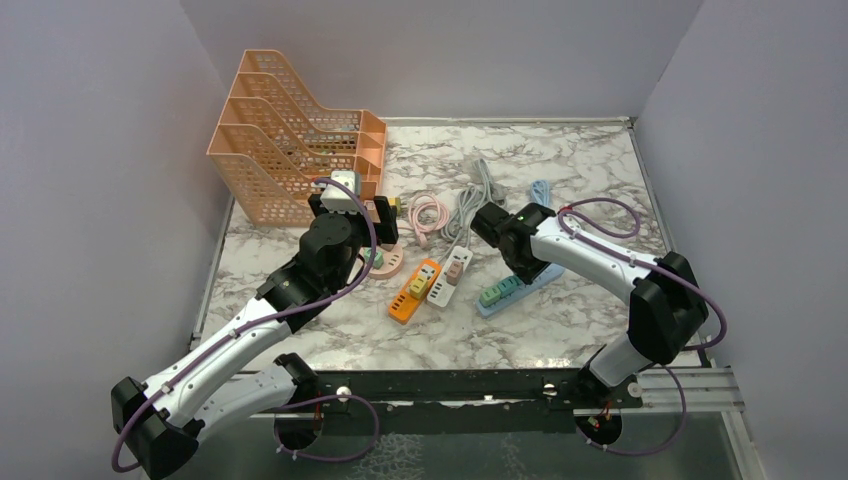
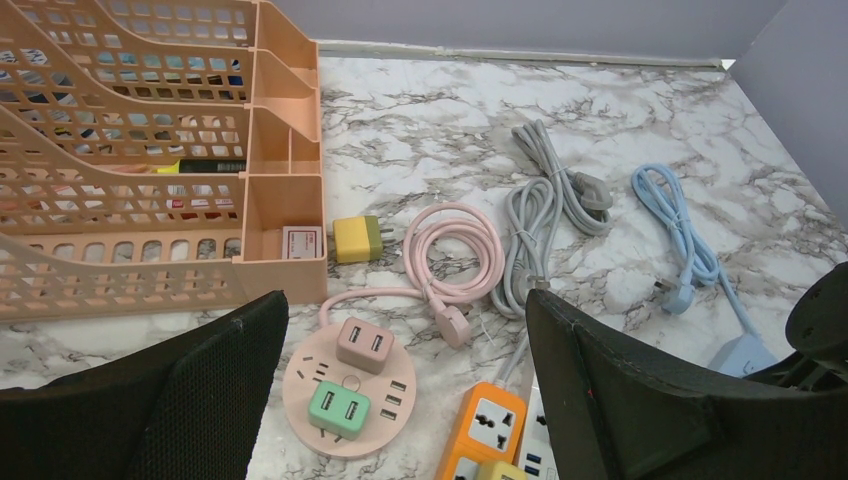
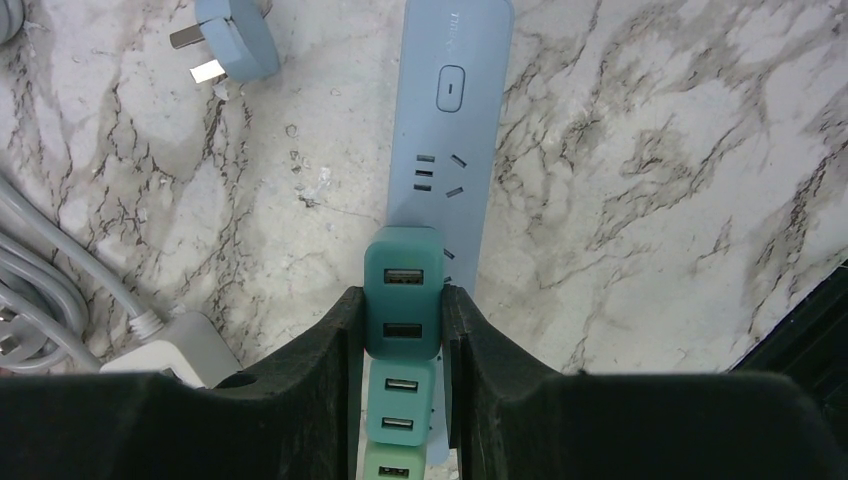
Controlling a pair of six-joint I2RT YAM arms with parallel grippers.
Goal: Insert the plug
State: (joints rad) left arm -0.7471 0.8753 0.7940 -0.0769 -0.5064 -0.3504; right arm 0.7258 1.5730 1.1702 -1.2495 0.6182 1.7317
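My right gripper (image 3: 402, 312) is shut on a dark teal USB plug cube (image 3: 402, 288) that stands on the light blue power strip (image 3: 445, 130). Two lighter green cubes (image 3: 401, 398) sit on the strip in front of it. In the top view the right gripper (image 1: 497, 228) is over the blue strip's (image 1: 535, 285) middle. My left gripper (image 2: 405, 385) is open and empty above the round pink socket hub (image 2: 345, 390), which carries a pink cube (image 2: 363, 343) and a green cube (image 2: 338, 408). A yellow plug cube (image 2: 357, 238) lies beside the orange rack.
An orange mesh file rack (image 1: 295, 140) stands at the back left. Orange (image 1: 414, 290) and white (image 1: 449, 277) power strips lie in the middle. Coiled pink (image 2: 455, 250), grey (image 2: 545, 205) and blue (image 2: 680, 225) cables lie behind them. A blue plug (image 3: 235, 40) lies by the blue strip.
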